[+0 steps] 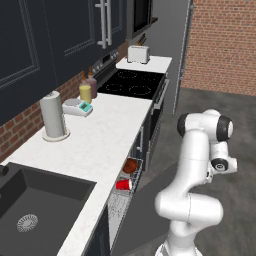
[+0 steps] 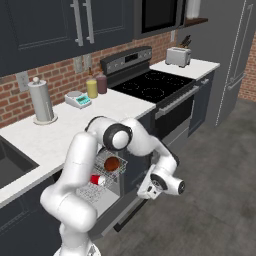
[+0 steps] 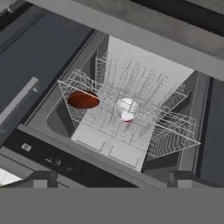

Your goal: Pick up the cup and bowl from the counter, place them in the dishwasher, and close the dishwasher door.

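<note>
Rendered light is even and soft, with no glare. The white surface (image 1: 95, 140) reads bright at centre frame, while dark cabinets (image 1: 30, 45) at upper left stay dim. Edges look slightly soft and pixelated; shadows are faint.

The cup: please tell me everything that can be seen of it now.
The cup is small, red outside and white inside, and looks like plastic. It is off the counter and lies tipped on its side in the grey wire rack of the dishwasher, which is pulled out over the open door. In the hand view its white mouth faces the camera, with only a sliver of red below. In the left base view it lies just in front of the bowl, apart from it. Nothing grips it.
</note>
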You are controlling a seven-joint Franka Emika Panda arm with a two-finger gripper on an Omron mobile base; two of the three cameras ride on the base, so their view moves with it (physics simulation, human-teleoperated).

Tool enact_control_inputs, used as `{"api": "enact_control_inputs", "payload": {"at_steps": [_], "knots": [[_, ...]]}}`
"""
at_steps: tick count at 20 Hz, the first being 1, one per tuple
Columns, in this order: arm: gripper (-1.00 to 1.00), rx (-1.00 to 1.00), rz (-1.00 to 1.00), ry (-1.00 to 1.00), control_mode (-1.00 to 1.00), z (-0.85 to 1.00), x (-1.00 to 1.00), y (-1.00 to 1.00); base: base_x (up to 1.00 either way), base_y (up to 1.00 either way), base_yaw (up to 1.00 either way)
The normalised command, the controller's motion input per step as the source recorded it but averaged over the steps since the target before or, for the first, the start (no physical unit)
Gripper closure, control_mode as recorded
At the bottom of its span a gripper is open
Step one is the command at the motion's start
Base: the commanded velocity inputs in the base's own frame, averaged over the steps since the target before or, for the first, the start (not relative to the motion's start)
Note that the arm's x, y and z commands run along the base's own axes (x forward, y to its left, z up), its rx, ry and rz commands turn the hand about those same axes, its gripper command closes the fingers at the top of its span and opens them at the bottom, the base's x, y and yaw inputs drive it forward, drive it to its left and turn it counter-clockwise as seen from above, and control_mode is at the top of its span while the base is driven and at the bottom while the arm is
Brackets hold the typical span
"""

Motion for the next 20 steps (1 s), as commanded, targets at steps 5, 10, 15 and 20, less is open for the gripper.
{"api": "enact_control_inputs", "payload": {"at_steps": [5, 10, 15, 20], "knots": [[-1.00, 0.09, -0.09, 0.00, -1.00, -0.38, -0.62, -0.95, 0.00, 0.00, 0.00], [-1.00, 0.04, -0.07, 0.00, -1.00, -0.79, -0.21, -0.58, 0.00, 0.00, 0.00], [-1.00, 0.05, -0.03, 0.00, -1.00, -1.00, 0.03, -0.08, 0.00, 0.00, 0.00], [-1.00, 0.07, 0.00, 0.02, -1.00, -1.00, 0.27, 0.00, 0.00, 0.00, 0.00]]}}
